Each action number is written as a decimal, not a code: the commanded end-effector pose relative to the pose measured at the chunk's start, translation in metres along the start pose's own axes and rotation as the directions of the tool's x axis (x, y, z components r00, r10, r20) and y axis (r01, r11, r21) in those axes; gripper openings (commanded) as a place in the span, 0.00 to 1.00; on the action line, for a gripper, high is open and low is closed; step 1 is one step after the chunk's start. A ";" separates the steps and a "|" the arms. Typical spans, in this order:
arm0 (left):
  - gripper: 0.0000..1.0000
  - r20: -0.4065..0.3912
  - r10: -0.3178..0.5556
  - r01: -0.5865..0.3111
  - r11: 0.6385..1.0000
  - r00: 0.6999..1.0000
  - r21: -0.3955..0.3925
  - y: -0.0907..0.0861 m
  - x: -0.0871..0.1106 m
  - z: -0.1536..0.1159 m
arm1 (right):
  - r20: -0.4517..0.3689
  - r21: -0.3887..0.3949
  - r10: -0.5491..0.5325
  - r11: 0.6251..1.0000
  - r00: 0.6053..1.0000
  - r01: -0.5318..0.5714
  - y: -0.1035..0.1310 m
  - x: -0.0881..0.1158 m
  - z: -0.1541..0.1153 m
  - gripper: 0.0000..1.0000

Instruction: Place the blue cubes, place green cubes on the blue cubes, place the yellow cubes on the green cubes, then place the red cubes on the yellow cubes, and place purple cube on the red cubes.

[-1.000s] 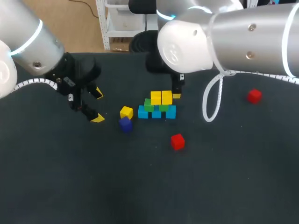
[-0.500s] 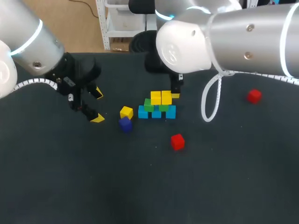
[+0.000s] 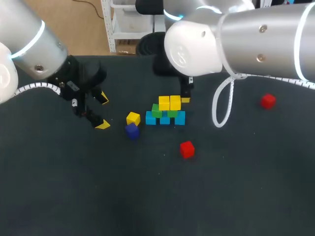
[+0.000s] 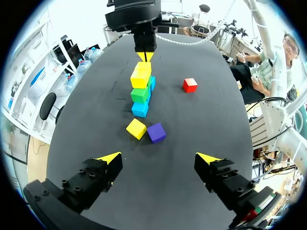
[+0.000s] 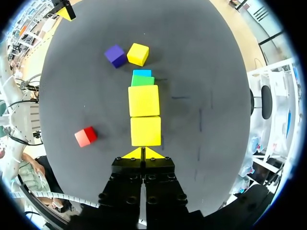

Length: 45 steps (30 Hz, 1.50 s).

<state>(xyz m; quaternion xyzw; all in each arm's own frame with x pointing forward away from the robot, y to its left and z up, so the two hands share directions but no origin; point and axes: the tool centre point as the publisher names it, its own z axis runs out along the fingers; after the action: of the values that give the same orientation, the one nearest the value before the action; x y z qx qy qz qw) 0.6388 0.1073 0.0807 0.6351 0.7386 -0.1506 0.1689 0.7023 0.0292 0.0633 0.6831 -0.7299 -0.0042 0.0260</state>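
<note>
Head view placed my left gripper [image 3: 103, 111] at the left of the table [image 3: 147, 196], its fingers spread wide and empty, hanging over bare cloth. Just right of it lay the loose yellow cube [image 3: 133, 118], with the purple cube [image 3: 131, 130] touching its near side. From the left wrist view these two sat ahead of my spread left gripper [image 4: 159, 160], the loose yellow cube [image 4: 136, 128] beside the purple cube [image 4: 156, 132], both well clear of the fingers.

Further right stood the stack. Its long axis ran left to right: blue cubes [image 3: 150, 118] in a row on the table, green cubes [image 3: 156, 111] on them, and two yellow cubes [image 3: 175, 102] side by side on top. In the left wrist view that row pointed straight away from my gripper.

Nearer than the stack's right end lay a red cube [image 3: 186, 149], alone.

My right gripper [image 3: 185, 100] hung just beyond the stack's right end, on its far side. In the right wrist view the right gripper [image 5: 143, 153] had its tips pressed together, holding nothing, with the nearest of the yellow cubes [image 5: 146, 131] directly ahead; I could not tell whether they touched.

Far right lay a second red cube [image 3: 267, 101], well apart.
</note>
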 end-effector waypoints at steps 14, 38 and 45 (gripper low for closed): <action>1.00 0.002 0.001 -0.001 1.000 1.000 0.000 0.000 0.001 0.000 | -0.010 0.005 0.005 1.000 1.000 -0.005 -0.007 0.004 0.002 0.00; 1.00 0.002 0.001 -0.001 1.000 1.000 0.000 0.000 0.001 0.000 | -0.007 0.007 -0.006 1.000 1.000 0.006 -0.010 -0.001 0.003 0.00; 1.00 0.002 0.001 -0.001 1.000 1.000 0.000 0.000 0.001 0.000 | -0.008 0.007 -0.006 1.000 1.000 0.006 -0.010 -0.001 0.003 0.00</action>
<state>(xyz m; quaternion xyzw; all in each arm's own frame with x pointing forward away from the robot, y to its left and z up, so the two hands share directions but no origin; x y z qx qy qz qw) 0.6388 0.1073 0.0807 0.6351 0.7386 -0.1506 0.1689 0.7109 0.0288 0.0598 0.6852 -0.7279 0.0023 0.0253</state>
